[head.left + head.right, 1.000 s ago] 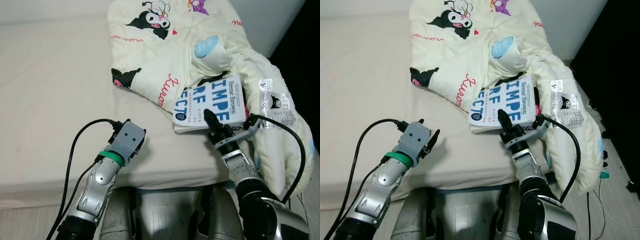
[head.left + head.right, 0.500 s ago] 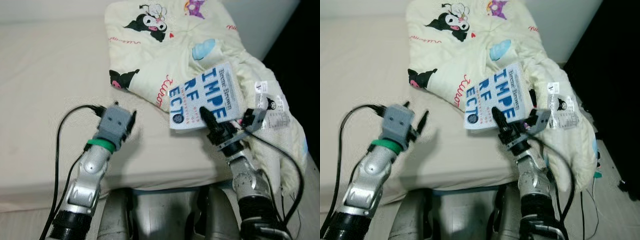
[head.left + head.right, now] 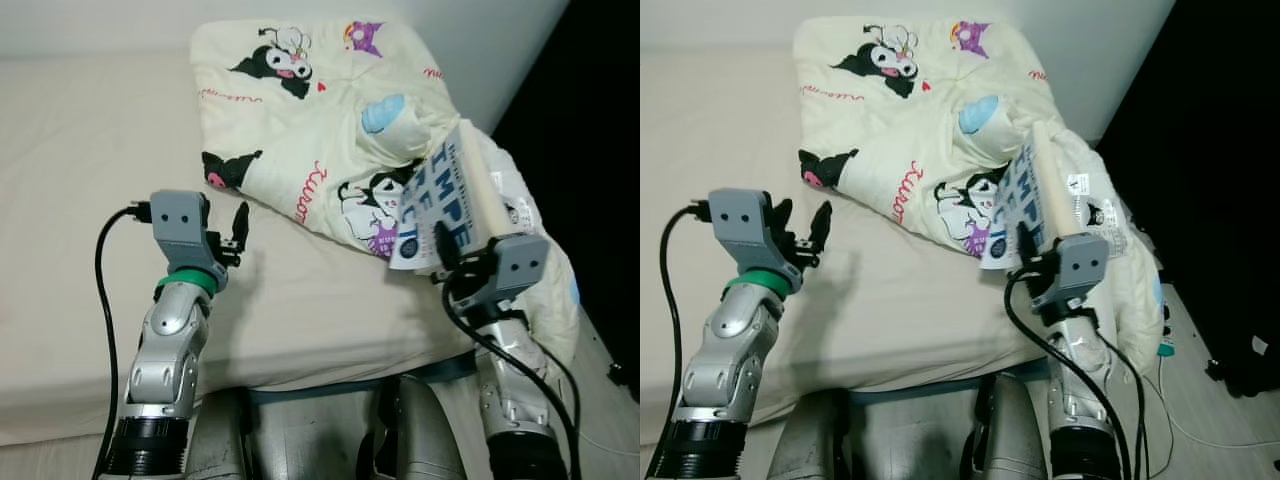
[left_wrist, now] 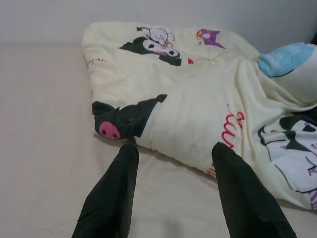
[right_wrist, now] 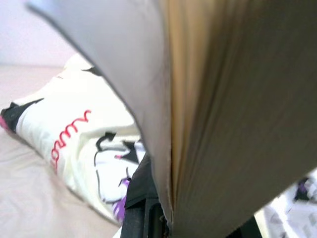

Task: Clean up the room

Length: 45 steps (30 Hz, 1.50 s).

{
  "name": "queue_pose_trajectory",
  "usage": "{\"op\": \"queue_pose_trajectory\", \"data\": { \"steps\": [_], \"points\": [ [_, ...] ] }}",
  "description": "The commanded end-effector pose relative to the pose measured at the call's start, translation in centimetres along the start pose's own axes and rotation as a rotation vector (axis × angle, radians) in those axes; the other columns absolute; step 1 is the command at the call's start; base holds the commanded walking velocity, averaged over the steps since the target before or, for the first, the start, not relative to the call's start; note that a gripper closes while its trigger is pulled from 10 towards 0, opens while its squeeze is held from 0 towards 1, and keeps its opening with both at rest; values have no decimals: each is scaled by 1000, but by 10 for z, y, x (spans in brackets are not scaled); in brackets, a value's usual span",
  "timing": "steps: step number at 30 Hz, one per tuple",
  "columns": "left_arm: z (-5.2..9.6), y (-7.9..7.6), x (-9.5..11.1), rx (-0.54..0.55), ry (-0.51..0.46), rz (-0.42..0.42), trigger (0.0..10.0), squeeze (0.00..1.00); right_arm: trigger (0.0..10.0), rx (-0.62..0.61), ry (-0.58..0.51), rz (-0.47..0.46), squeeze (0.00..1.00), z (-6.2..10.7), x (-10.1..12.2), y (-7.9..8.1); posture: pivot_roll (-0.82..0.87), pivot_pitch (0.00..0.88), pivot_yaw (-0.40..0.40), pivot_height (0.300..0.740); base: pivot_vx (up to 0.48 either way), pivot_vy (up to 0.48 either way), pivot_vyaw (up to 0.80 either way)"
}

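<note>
Left eye view: bed [image 3: 70, 150] with a plain beige sheet fills the near and left field; a cream quilt [image 3: 320, 110] printed with black-and-white cartoon characters lies crumpled on the far right part of the mattress, draping over the right edge. Right gripper [image 3: 441, 243] is raised above the right edge of the bed, jaws clamped on the lower edge of a book [image 3: 440, 200]. Book has a white and blue cover with large blue letters, is clear of the bedding, tilted steeply, spine edge up and pale page block facing right, with the quilt behind and beneath it. A white label [image 3: 1087, 212] with a small cartoon figure shows on the quilt just right of the book. Right wrist view: book's grey cover edge and yellowish page block [image 5: 237, 114] sit very close to the lens, one black finger [image 5: 141, 208] below them, quilt print behind. Left gripper [image 3: 236, 232] is held up over bare sheet, just short of the quilt's near edge, holding nothing. Left wrist view: its two black fingers [image 4: 111, 198] stand well apart, jaws wide, pointing at a black character with a pink nose printed on the quilt's folded edge. Pale grey floor and a thin cable [image 3: 1185, 425] lie to the right of the bed.
</note>
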State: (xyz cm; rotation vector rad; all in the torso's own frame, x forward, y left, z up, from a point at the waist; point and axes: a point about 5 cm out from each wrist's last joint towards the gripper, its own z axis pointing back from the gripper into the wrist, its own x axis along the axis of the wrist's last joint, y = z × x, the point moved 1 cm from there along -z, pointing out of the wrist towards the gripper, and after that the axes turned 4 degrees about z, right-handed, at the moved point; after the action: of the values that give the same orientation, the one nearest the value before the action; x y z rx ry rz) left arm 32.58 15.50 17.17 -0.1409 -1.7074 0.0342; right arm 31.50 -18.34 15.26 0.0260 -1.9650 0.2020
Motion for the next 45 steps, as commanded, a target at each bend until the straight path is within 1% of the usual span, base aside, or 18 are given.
{"op": "queue_pose_trajectory", "data": {
  "steps": [1, 7, 8, 13, 23, 31, 34, 35, 36, 38, 39, 40, 41, 45],
  "points": [
    [2, 4, -10, 15, 44, 12, 10000, 0, 10000, -4, -27, 29, 0, -1, 7, -3, 36, 79, -17, 631, 0, 0, 0],
    [-1, 3, -11, 16, 49, -10, 10000, 0, 10000, -2, -29, 42, 0, -6, 10, -3, 39, 78, -19, 646, 0, 0, 0],
    [-3, 0, -10, 7, 50, -20, 10000, 0, 10000, -9, -29, 47, 0, -7, 9, 0, 41, 77, -18, 656, 0, 0, 0],
    [-5, -6, -9, -8, 49, -24, 10000, 0, 10000, -20, -28, 54, 0, -6, 8, 2, 38, 77, -14, 671, 0, 0, 0],
    [-11, -14, -11, -37, 50, -21, 10000, 0, 10000, -46, -14, 76, 0, -2, 6, -3, 29, 74, -9, 706, 0, 0, 0],
    [-11, -19, -16, -51, 61, -26, 10000, 0, 10000, -52, -10, 83, 0, -4, 5, -3, 30, 65, -9, 736, 0, 0, 0],
    [-10, -19, -17, -53, 64, -29, 10000, 0, 10000, -56, -4, 83, 0, -4, 4, -3, 31, 63, -9, 740, 0, 0, 0],
    [-9, -19, -20, -57, 71, -39, 10000, 0, 10000, -70, 22, 55, 0, -3, -2, -3, 32, 57, -8, 740, 0, 0, 0],
    [-9, -19, -20, -57, 71, -39, 10000, 0, 10000, -70, 22, 55, 0, -3, -2, -3, 32, 57, -8, 740, 0, 0, 0],
    [-8, -19, -24, -61, 80, -52, 10000, 0, 10000, -92, 65, 11, 0, -1, -11, -3, 33, 51, -7, 740, 0, 0, 0],
    [-8, -19, -24, -61, 80, -52, 10000, 0, 10000, -92, 65, 11, 0, -1, -11, -3, 33, 51, -7, 740, 0, 0, 0],
    [-7, -19, -26, -63, 85, -59, 10000, 0, 10000, -96, 90, -16, 0, 1, -17, -1, 33, 49, -6, 740, 0, 0, 0],
    [-7, -19, -27, -65, 87, -65, 10000, 0, 10000, -95, 112, -25, 0, 4, -23, 1, 32, 46, -6, 740, 0, 0, 0],
    [-6, -20, -29, -68, 88, -74, 10000, 0, 10000, -90, 138, -37, 0, 6, -29, 5, 33, 43, -7, 740, -62, 0, 0]
  ]
}}
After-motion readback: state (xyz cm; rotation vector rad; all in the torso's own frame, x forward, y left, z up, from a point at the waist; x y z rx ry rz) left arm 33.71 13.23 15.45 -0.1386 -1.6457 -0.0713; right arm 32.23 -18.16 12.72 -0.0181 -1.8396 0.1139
